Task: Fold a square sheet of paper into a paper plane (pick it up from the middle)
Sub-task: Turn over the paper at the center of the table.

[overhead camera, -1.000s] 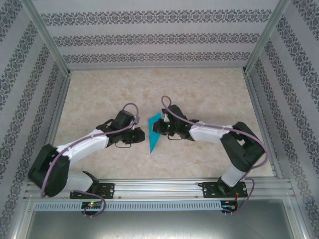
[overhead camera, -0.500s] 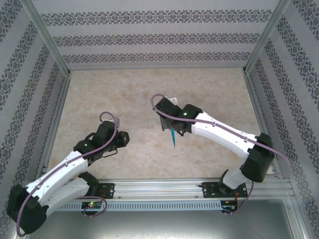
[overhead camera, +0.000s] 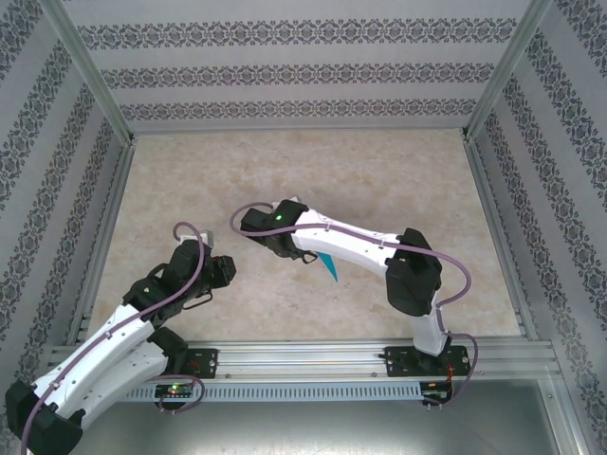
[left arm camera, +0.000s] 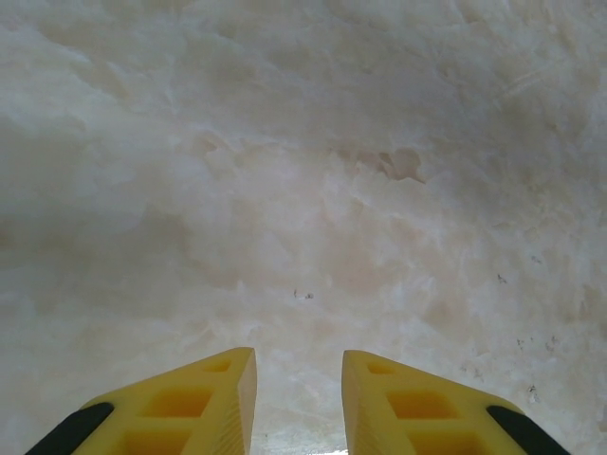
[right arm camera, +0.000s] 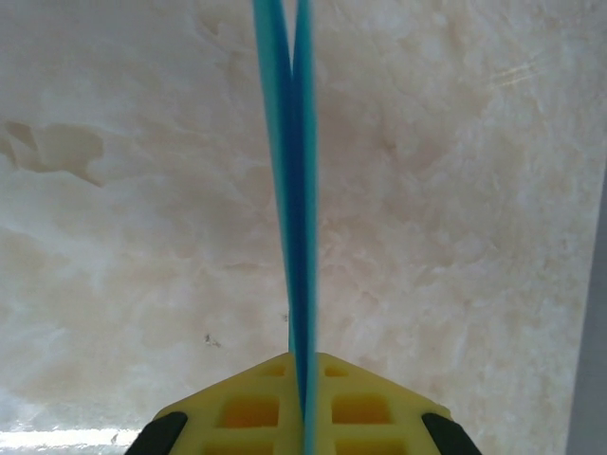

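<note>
The right gripper (right arm camera: pixel 303 358) is clamped tight on the teal paper plane (right arm camera: pixel 296 190), held edge-on above the marbled beige desk (left arm camera: pixel 303 171), apparently to press its thin, crisp layers flat together. The left gripper (left arm camera: pixel 299 358), its yellow wedge-shaped fingers slightly parted, hovers empty over the desk.

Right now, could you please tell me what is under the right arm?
A pointed teal tip of the paper pokes out from beneath it; the arm covers the rest.

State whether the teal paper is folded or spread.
Folded: the paper shows two layers edge-on, pinched in the right gripper.
</note>
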